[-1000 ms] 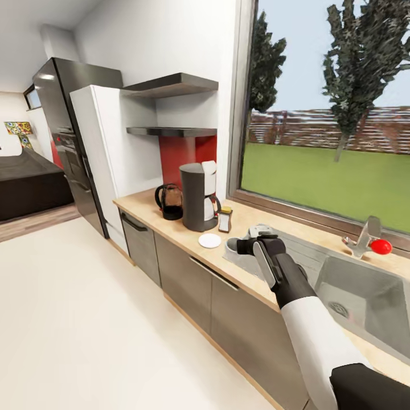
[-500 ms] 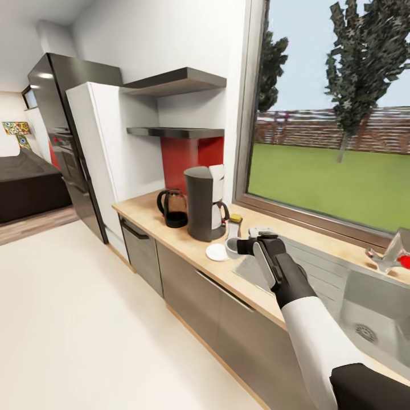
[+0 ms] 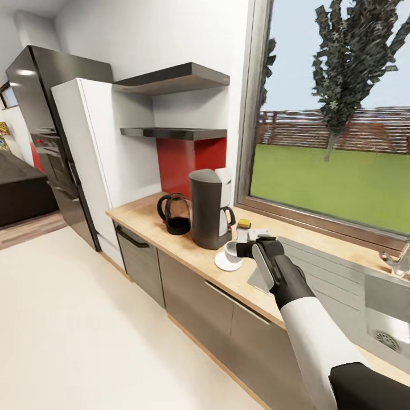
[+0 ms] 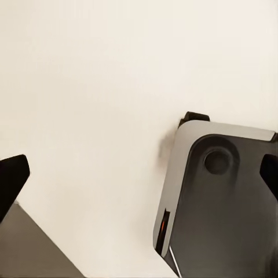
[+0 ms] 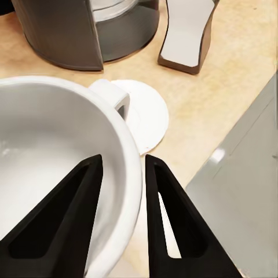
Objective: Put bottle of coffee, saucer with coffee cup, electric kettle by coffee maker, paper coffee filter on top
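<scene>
The right gripper's fingers [image 5: 168, 214] were clamped on the rim of the coffee cup [image 5: 52, 162], one finger inside the bowl and one outside, with the right gripper [image 3: 250, 248] held over the kitchen countertop [image 3: 188, 250]. The cup was seen above the saucer [image 5: 147, 116], overlapping it but seemingly not set down yet; contact could not be confirmed. The step in hand was judged to be the placing of the cup on the saucer; for the next move the cup would need to be centred over the disc, lowered flat, then released. The saucer was seen just beside the coffee maker [image 3: 206, 208], with the electric kettle [image 3: 175, 213] next to it on its far side and the bottle of coffee [image 3: 244, 226] near it on the counter, so those items were judged done. A white shape was seen on the coffee maker's top, too unclear to be called the filter. The left gripper's fingertips [image 4: 11, 179] were seen wide apart over pale floor, nothing held. The kitchen shelf [image 3: 171, 132] was seen on the wall, with a red backsplash [image 3: 185, 159], a window [image 3: 336, 142], and a fridge [image 3: 51, 142].
</scene>
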Robot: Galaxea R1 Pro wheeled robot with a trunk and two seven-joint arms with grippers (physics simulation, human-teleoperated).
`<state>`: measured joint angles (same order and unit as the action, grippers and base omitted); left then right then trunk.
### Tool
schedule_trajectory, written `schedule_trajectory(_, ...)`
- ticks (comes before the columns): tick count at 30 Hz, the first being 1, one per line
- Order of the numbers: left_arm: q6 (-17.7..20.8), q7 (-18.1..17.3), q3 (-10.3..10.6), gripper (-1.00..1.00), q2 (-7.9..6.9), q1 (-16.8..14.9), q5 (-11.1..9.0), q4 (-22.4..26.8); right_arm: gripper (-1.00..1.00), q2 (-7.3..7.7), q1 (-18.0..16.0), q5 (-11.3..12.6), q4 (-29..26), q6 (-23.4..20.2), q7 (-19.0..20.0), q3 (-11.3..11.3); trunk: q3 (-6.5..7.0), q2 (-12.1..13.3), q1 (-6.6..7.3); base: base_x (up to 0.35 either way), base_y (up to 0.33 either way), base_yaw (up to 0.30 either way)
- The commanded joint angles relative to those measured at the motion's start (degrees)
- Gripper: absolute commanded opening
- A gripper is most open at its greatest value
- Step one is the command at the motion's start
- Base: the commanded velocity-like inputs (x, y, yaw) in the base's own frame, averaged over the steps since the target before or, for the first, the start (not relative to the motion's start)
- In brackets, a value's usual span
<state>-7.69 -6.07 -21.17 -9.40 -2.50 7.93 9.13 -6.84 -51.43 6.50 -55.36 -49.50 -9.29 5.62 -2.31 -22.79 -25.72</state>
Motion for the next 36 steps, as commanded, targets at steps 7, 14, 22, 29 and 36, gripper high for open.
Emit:
schedule_trajectory(7,-0.2,-0.2,-0.4,1.00,-0.04,0.0,0.6,-0.1,-1.00,-0.01,-0.1,0.6,0.0,-0.2,-0.6,0.1,-0.13,-0.1,-0.06,0.233,0.280,-0.273)
schedule_trajectory(14,-0.2,-0.1,-0.4,1.00,-0.09,0.0,0.6,-0.1,-1.00,-0.01,-0.1,0.6,0.1,-0.2,-0.6,0.1,-0.13,-0.1,-0.06,0.202,0.236,-0.272)
schedule_trajectory(22,-0.2,0.0,-0.4,1.00,-0.09,0.0,0.6,-0.1,-1.00,-0.09,-0.1,0.7,1.3,-0.2,-0.5,0.1,-0.13,-0.1,-0.06,0.127,0.139,-0.190)
schedule_trajectory(29,0.0,0.1,-0.3,1.00,0.00,0.0,0.6,-0.1,-1.00,-0.25,-0.1,0.9,5.3,-0.1,-0.5,0.0,-0.13,-0.1,-0.06,0.017,0.015,-0.013)
schedule_trajectory(36,0.4,0.4,0.0,1.00,0.05,0.0,0.9,-0.4,-1.00,-0.28,-0.1,0.9,6.0,-0.1,-0.5,-0.1,-0.13,-0.1,-0.06,0.001,0.001,0.000)
